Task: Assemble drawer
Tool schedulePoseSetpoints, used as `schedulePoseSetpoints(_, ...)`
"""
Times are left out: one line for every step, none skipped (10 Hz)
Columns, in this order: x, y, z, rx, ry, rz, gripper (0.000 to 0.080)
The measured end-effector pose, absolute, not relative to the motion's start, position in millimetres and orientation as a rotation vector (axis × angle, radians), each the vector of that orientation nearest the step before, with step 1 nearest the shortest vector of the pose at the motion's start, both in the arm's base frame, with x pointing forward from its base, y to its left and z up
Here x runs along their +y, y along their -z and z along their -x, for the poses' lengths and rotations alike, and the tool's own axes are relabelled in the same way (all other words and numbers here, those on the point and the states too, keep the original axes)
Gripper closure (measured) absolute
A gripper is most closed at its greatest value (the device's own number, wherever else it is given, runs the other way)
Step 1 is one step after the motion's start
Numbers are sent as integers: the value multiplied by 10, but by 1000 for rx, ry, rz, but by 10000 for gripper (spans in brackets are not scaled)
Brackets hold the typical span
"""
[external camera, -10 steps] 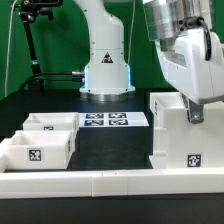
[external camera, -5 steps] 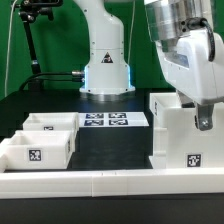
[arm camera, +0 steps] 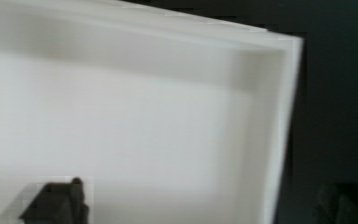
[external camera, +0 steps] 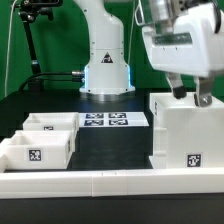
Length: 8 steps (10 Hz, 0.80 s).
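A large white drawer case (external camera: 186,138) stands at the exterior view's right, with a marker tag on its front. My gripper (external camera: 189,96) hangs just above its top edge, open and empty, with both fingers spread apart. In the wrist view the case's white panel (arm camera: 131,110) fills most of the picture, its raised edge running down one side. The two dark fingertips (arm camera: 55,200) show apart at the picture's lower corners, and the gripper (arm camera: 204,205) holds nothing. Two smaller white drawer boxes (external camera: 50,124) (external camera: 38,150) sit at the exterior view's left.
The marker board (external camera: 105,121) lies on the dark table in front of the robot base (external camera: 106,62). A long white rail (external camera: 100,184) runs along the table's front edge. A black stand (external camera: 30,40) is at the back left.
The gripper has turned about its own axis and risen a little above the case. Its two fingers now show side by side and apart. The parts have not moved.
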<state>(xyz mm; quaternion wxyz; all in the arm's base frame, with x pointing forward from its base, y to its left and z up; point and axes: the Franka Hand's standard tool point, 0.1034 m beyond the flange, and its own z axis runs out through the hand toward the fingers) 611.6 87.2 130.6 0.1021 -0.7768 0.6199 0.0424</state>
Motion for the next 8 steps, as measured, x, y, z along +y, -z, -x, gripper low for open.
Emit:
schedulePoseSetpoints(801,-1378,-6023,1751,-113,2353,150)
schedulePoseSetpoints(735,-1432,-5967,1704,-102,2385,150)
schedulePoseSetpoints(756,-1406,-5965,1707,-107,2386,150)
schedulePoseSetpoints(761,-1397,-5963,1676,-104,2408,150)
schedulePoseSetpoints(757,-1400,-5964,1586,-92,2466,150)
schedulePoseSetpoints(750,-1391,-5958,1451,-77,2547,150)
schedulePoseSetpoints(679,-1375,-5920,1225,-69,2668,150)
schedulePoseSetpoints(570,-1392,-5883,1047,-67,2745,150)
